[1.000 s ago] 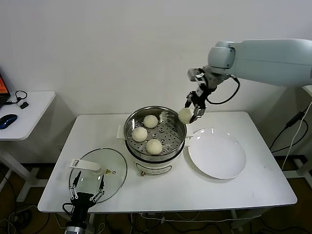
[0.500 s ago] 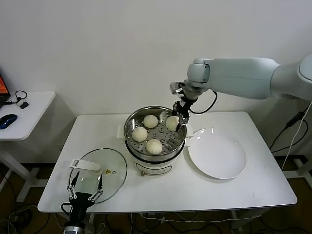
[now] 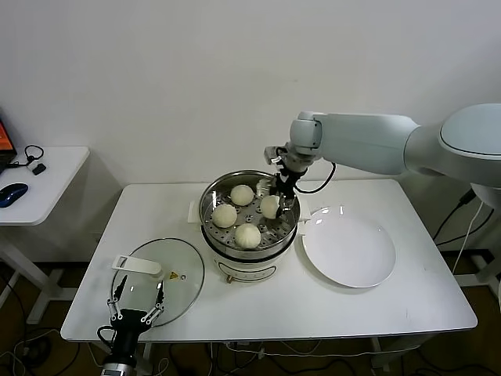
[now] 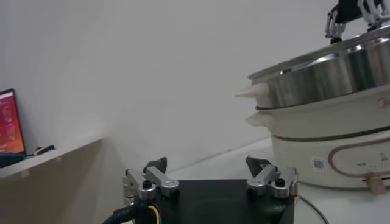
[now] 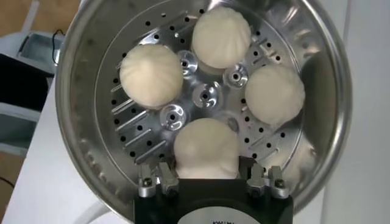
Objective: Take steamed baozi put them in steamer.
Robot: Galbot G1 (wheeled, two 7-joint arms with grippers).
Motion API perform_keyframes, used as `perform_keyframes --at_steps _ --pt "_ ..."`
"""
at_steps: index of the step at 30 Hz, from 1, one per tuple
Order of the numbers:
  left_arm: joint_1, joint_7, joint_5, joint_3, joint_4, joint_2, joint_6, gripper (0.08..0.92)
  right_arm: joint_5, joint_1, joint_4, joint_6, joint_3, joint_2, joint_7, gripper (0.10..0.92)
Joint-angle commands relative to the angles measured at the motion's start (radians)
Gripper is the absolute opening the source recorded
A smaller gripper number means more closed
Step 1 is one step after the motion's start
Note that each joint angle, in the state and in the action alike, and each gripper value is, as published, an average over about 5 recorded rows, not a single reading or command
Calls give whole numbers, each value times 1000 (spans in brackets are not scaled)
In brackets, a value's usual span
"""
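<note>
The steamer stands mid-table, a shiny steel pot with a perforated tray. Three baozi lie on the tray. My right gripper reaches down inside the pot and is shut on a fourth baozi, held low over the tray's right side. In the right wrist view that baozi sits squeezed between the fingers of the gripper, with the other three beyond it. My left gripper is open and empty, parked at the table's front left.
A bare white plate lies right of the steamer. A round glass lid lies at the front left, just beyond the left gripper. A small side table with a mouse stands at far left.
My right gripper has carried the baozi left from above the plate's edge, over the steamer rim, and lowered it into the pot. The left arm has not moved.
</note>
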Motion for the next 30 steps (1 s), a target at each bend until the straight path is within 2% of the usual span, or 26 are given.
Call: perform_keyframes --at_steps 1,11,16,20,25,30 --pt "2 0 -1 1 3 -29 -2 823 -22 -52 -26 -3 21 8 4 662" --pt "1 1 2 5 2 -29 -2 823 -33 -52 -16 -9 19 6 16 673" --pt "2 1 4 6 -1 -30 -2 823 -30 -47 -11 -8 23 8 16 776" --pt "4 1 4 7 -5 -30 -2 823 -22 -21 -9 -8 18 5 23 818" --pt "7 2 6 8 -9 -29 -2 823 44 68 23 -6 -10 -8 -2 823" --pt "12 4 8 11 -18 -29 -3 823 145 176 134 -8 -46 -66 -30 823"
